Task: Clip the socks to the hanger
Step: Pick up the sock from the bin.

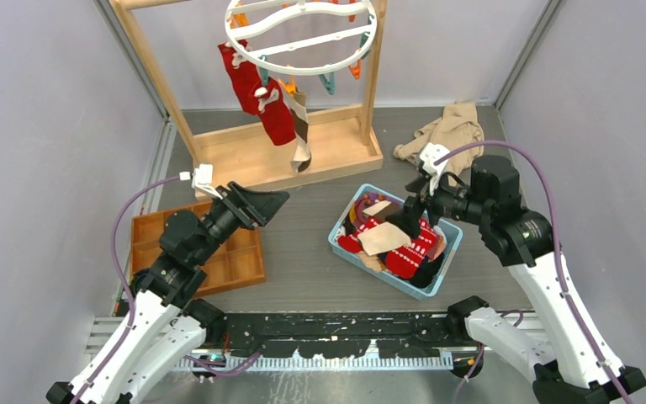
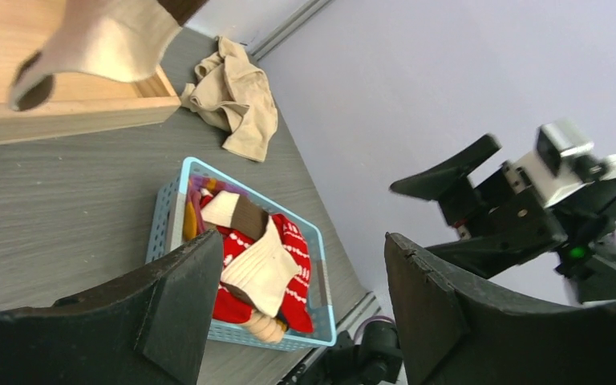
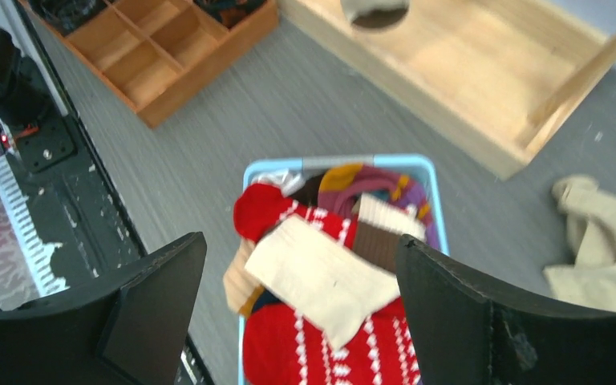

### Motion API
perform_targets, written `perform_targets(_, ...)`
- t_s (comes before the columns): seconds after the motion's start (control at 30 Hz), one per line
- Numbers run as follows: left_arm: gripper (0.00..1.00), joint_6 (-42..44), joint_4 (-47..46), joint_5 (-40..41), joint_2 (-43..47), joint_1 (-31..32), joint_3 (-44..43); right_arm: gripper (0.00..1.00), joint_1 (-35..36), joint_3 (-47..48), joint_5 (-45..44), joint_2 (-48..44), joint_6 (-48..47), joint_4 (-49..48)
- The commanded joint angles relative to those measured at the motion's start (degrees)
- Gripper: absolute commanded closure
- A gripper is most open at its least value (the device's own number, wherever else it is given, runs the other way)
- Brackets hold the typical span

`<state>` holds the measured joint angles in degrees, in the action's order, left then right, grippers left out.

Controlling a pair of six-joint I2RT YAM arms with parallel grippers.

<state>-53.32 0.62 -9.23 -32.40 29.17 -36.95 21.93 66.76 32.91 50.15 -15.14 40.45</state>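
Both claws are spread wide and pinch nothing. The left gripper [image 1: 266, 202] hangs over bare table between the wooden compartment tray [image 1: 219, 263] and the blue basket [image 1: 368, 266], its fingers pointing toward the basket. In its own wrist view the 2 dark fingers [image 2: 180, 297] frame the basket from the side.

The right gripper [image 1: 408, 220] hovers high above the far side of the basket. Its fingers [image 3: 156, 301] stand apart, one at each side of the sock pile [image 3: 329, 305] and clear of it. A cream sock [image 3: 321, 277] with a brown cuff lies on top of the pile, across a red sock with white pattern [image 3: 321, 349]. Purple and orange fabric shows at the basket's far end.

The white ring hanger [image 1: 301, 71] hangs at the top of the tall wooden frame [image 1: 336, 151], with orange and teal clips under its rim. From its near-left side hang red socks [image 1: 256, 88]; I cannot tell whether 1 or 2. Beside them hangs a tan-and-brown sock [image 1: 301, 150], its toe reaching down close to the frame's base board. A crumpled beige cloth [image 1: 450, 130] lies on the table right of the frame.
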Motion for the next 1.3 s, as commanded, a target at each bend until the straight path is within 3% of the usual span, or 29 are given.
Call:
perform_targets(0.0, 0.26, -4.0, -3.9, -2.3, -1.3, -0.1, -0.9, 0.07, -1.4, -4.1, 0.8, -1.7, -0.4, 5.9)
perform_targets(0.13, 0.27, -4.9, -3.1, -5.9, -4.4, -0.1, -2.4, 0.07, -1.5, -4.7, -0.2, 0.3, -3.8, 11.2)
perform_targets(0.53, 0.29, -7.2, -4.6, -9.5, -7.1, -0.1, -1.4, 0.06, -4.3, -4.2, -8.6, 9.6, 2.7, 13.7)
perform_targets(0.7, 0.29, -7.2, -4.8, -9.1, -6.3, -0.1, -0.1, 0.06, -7.0, -0.9, -3.0, 14.7, 2.9, 18.6)
perform_targets(0.8, 0.29, -7.1, -5.0, -9.5, -6.3, -0.1, 0.0, 0.06, -7.2, -3.4, -3.8, 14.7, 7.2, 13.8)
perform_targets(0.93, 0.29, -7.1, -5.0, -10.1, -6.2, -0.1, 0.1, 0.13, -7.8, -6.4, -9.5, 15.4, 12.5, 7.0)
perform_targets(1.1, 0.29, -7.3, -5.8, -10.3, -6.4, 0.0, 0.6, 0.36, -8.9, -8.6, -12.1, 18.6, 15.0, 1.7)
perform_targets(1.27, 0.29, -7.5, -6.0, -10.5, -6.4, 0.0, 0.5, 0.39, -9.6, -10.3, -12.8, 21.0, 16.5, -1.7)
